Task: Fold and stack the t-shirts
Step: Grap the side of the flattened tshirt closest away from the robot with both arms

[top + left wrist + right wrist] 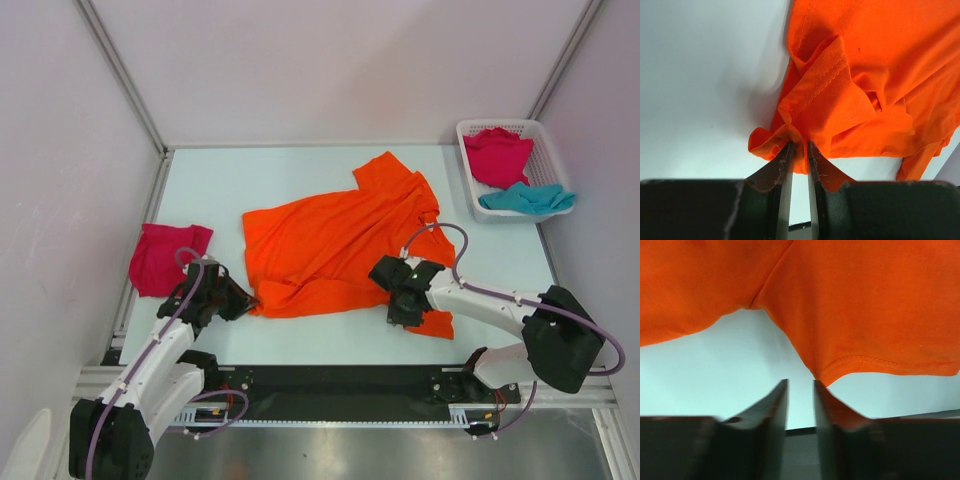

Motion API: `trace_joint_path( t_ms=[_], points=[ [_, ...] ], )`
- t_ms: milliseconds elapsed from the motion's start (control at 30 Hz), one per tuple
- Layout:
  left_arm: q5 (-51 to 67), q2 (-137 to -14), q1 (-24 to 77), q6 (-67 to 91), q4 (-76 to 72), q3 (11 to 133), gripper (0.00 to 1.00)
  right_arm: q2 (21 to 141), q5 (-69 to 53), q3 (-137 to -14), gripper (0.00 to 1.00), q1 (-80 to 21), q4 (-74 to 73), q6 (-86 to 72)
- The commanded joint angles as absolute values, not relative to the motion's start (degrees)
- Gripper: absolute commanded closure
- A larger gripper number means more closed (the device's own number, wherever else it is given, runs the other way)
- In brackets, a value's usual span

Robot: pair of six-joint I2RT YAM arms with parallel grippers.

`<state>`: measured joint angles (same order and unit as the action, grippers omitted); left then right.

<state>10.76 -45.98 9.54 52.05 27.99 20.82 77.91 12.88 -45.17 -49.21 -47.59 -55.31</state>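
An orange t-shirt [330, 240] lies spread and rumpled across the middle of the table. My left gripper [243, 300] is partly open at its near left corner, and the bunched cloth [825, 95] lies between the fingertips of the left gripper [800, 146]. My right gripper [400, 300] hovers at the shirt's near right hem. In the right wrist view the right gripper [800, 383] is open with only bare table between its jaws, and the stitched hem corner [830, 374] hangs just past the right fingertip. A magenta-pink t-shirt [165, 257] lies folded at the left edge.
A white lattice basket [552, 140] stands at the back right, holding a second magenta-pink shirt [497, 155] and a teal shirt [528, 199]. White walls enclose the table on three sides. A black rail [340, 378] runs along the near edge.
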Motion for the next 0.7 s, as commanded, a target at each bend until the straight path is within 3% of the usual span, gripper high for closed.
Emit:
trace_joint_path(
  t_ms=[0,100,267,333,667],
  points=[
    [11.60,-45.53,9.14,52.29,26.98,22.68,0.79,78.31,13.53,-45.35,0.75,-50.01,-47.02,-55.98],
    [11.60,-45.26,9.05,52.21,26.98,22.50,0.79,78.57,14.41,-45.44,0.71,-50.19,-48.16,-56.86],
    [11.78,-45.26,9.05,52.21,26.81,22.15,0.79,78.57,16.34,-45.70,0.51,-50.71,-51.32,-57.83],
    [12.04,-45.35,8.97,52.29,26.37,21.89,0.79,78.40,17.05,-45.79,0.48,-50.80,-52.20,-58.01],
    [13.88,-46.05,8.79,52.65,23.91,20.83,0.79,81.73,17.23,-45.18,0.50,-50.89,-51.15,-58.54]
  ],
)
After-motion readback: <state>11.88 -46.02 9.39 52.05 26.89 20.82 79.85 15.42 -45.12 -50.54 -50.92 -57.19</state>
